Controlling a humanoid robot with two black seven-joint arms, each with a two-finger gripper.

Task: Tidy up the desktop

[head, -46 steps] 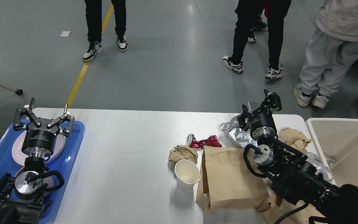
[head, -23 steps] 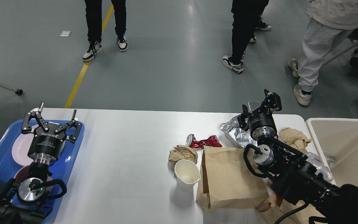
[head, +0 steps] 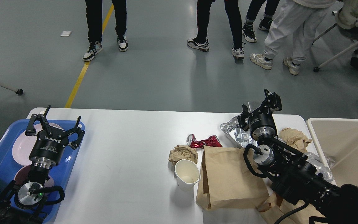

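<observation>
The white desk (head: 129, 161) fills the lower half of the view, with grey floor beyond its far edge; a blue tray (head: 73, 146) sits at its left end, and a beige bin (head: 322, 130) stands just past its right end. The left claw (head: 56, 119) hangs above the tray with its fingers spread wide apart and nothing between them; under it lie a pale pink plate (head: 22, 146) and a darker pink bowl (head: 22, 175). The right claw (head: 261, 104) is poised over crumpled silver foil (head: 235, 130) at the desk's far right; its fingers are spread apart. Near the middle of the desk a white paper cup (head: 186, 175) stands upright, touching a flat brown paper bag (head: 225, 177) on its right; a crumpled brown paper ball (head: 182, 152) lies just behind the cup, and a crushed red can (head: 204, 141) lies behind that; more crumpled brown paper (head: 294, 137) rests by the bin.
</observation>
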